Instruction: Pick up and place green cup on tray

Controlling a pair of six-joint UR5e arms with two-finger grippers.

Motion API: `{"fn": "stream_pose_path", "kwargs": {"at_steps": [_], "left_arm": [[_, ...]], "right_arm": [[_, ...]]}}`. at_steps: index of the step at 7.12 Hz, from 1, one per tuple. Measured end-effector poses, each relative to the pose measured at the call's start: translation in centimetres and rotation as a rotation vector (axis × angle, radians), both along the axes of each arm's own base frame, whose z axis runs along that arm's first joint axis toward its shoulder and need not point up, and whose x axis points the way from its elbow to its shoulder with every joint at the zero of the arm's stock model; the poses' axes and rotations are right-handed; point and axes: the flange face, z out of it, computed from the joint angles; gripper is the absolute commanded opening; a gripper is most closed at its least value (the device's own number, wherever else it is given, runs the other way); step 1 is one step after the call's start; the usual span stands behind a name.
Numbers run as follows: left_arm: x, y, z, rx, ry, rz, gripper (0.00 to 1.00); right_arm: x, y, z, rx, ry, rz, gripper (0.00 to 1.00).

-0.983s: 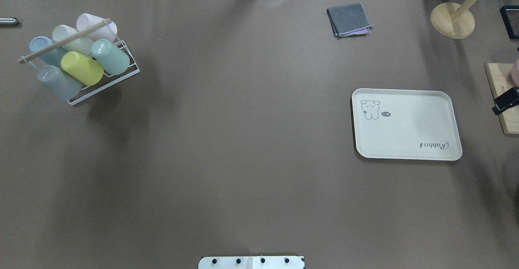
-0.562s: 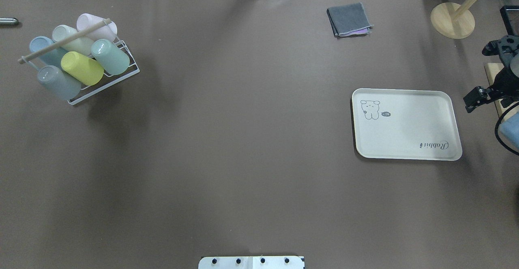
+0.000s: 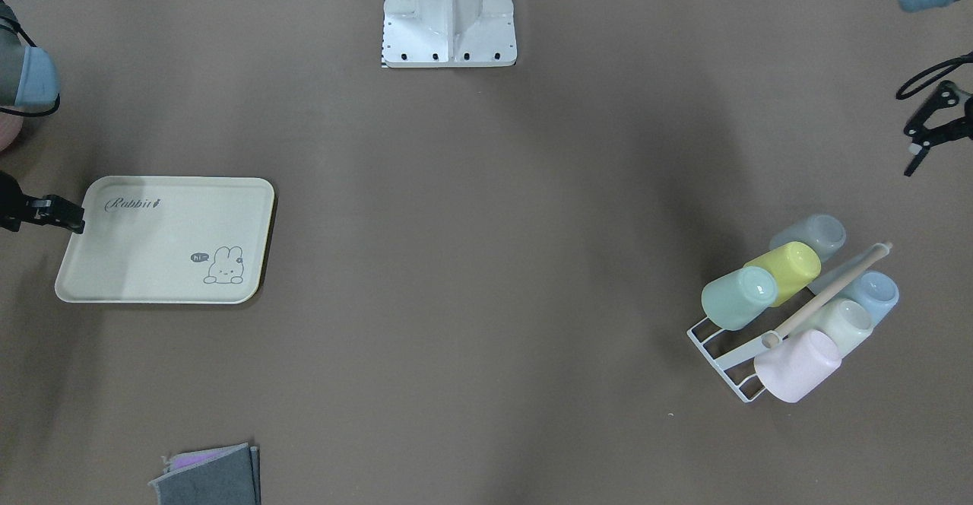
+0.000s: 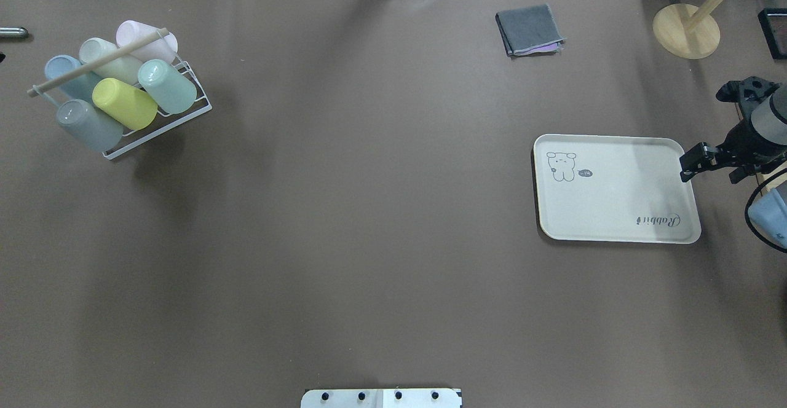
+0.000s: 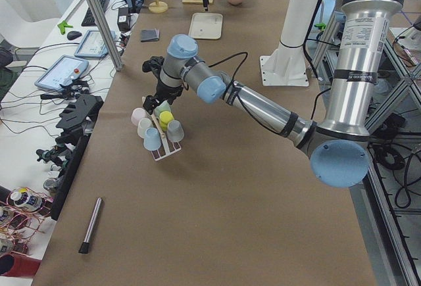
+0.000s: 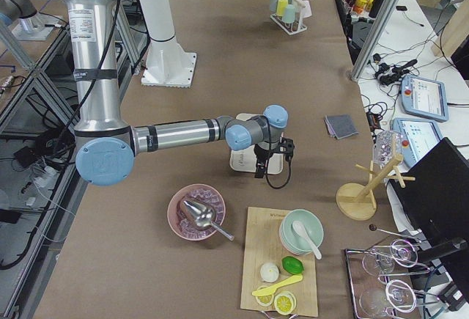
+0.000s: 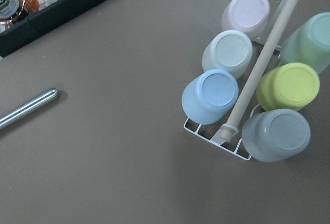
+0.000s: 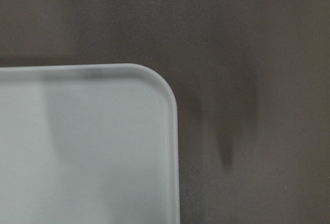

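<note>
The green cup (image 4: 167,86) is mint green and lies tilted in a white wire rack (image 4: 192,112) at the far left, beside a yellow-green cup (image 4: 125,103). It also shows in the front view (image 3: 739,298) and the left wrist view (image 7: 309,44). The cream tray (image 4: 615,190) with its "Rabbit" script lies flat at the right and holds nothing. My right gripper (image 4: 713,165) hangs open and empty at the tray's right edge. My left gripper (image 3: 923,136) hovers open and empty above and beside the rack.
The rack also holds blue, grey, off-white and pink cups under a wooden handle (image 4: 98,61). A folded grey cloth (image 4: 530,29) and a wooden stand (image 4: 685,30) sit at the far edge. A metal pen (image 4: 12,32) lies far left. A cutting board (image 6: 282,268) and a pink bowl (image 6: 196,213) lie to the right of the tray.
My right arm has come in from the right edge and moved left to the tray's right edge. The cups and the tray have not moved.
</note>
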Motion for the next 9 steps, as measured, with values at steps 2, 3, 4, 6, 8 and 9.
{"fn": "stream_pose_path", "kwargs": {"at_steps": [2,3,4,6,8,9], "left_arm": [[5.5,-0.3,-5.4,0.092,-0.172,0.004,0.99],[8.0,-0.4,-7.5,0.159,-0.288,-0.002,0.99],[11.2,-0.2,-9.2,0.236,-0.401,-0.008,0.99],[17.4,1.4,-11.0,0.419,-0.634,0.032,0.99],[20.6,2.1,-10.5,0.538,-0.842,0.134,0.99],[21.8,2.3,-9.8,0.58,-0.956,0.188,0.99]], "right_arm": [[-0.3,0.2,1.3,-0.019,-0.042,0.021,0.95],[-0.5,0.1,2.4,-0.022,-0.061,0.02,0.91],[-0.6,0.0,3.4,-0.019,-0.079,0.022,0.79],[-0.8,0.0,4.2,-0.029,-0.096,0.032,0.32],[-0.9,0.1,4.4,-0.035,-0.103,0.031,0.11],[-0.9,0.1,4.4,-0.036,-0.104,0.031,0.0]]}}
